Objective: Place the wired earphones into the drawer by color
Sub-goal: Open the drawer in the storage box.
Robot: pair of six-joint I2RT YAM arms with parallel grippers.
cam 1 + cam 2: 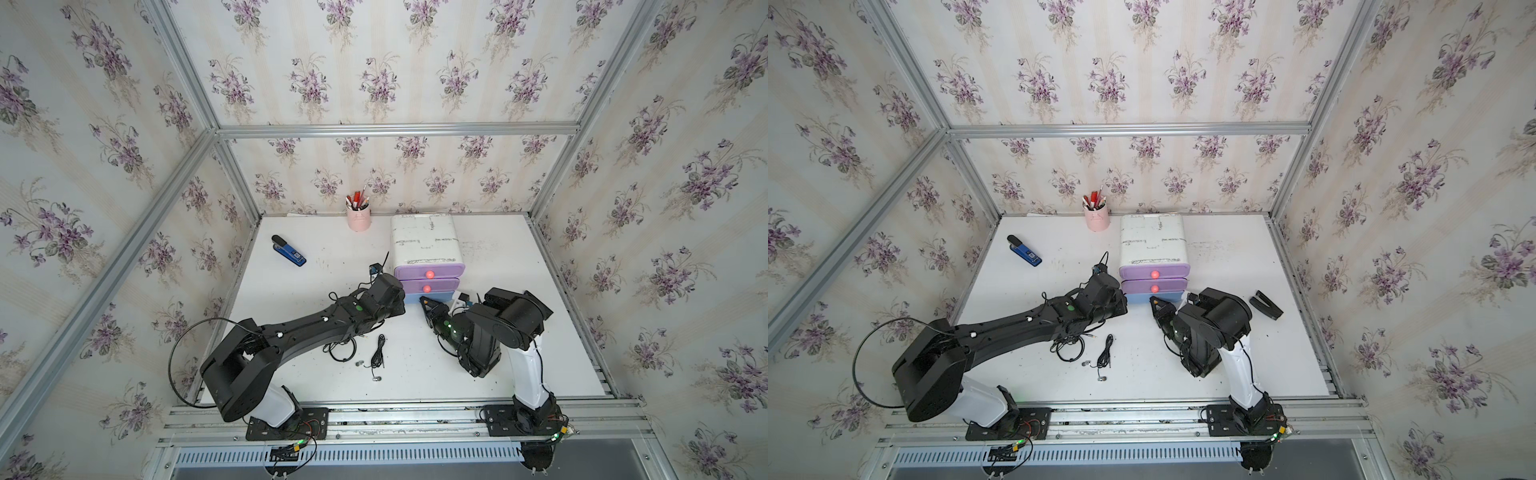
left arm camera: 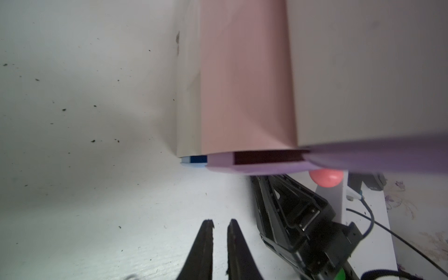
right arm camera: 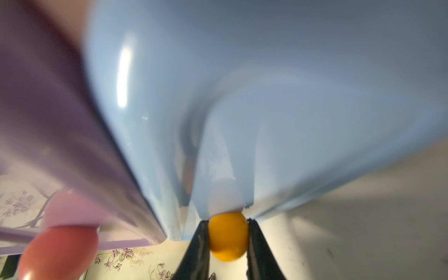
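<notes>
Orange knob (image 3: 228,238) on the light blue drawer (image 3: 291,97): the right end effector (image 3: 228,221) pinches it from both sides, its black fingers (image 3: 198,242) pressed against the ball. That drawer is the lowest of three in the drawer unit (image 1: 424,243), which stands on the white table (image 1: 498,353) toward the back wall. Above it are two purple drawers (image 1: 428,279), each with a pink knob (image 1: 429,274). In both top views the right arm reaches the unit's front from the near right.

The left end effector (image 2: 220,221) hovers low over the table just beside the unit's left front corner. Its fingers (image 2: 203,242) stand close together with only a narrow slit between them, and nothing is in it.

The black wired earphones (image 1: 378,353) lie on the bare table in front of the unit, between the two arms. A looser black coil (image 1: 341,351) lies partly under the left forearm, and two small silver earbuds (image 1: 360,363) sit at the near end. No drawer interior with earphones in it shows in these views.

A pink pen cup (image 1: 358,218) stands at the back wall left of the unit, and a blue stapler (image 1: 289,250) lies well apart on the left.
</notes>
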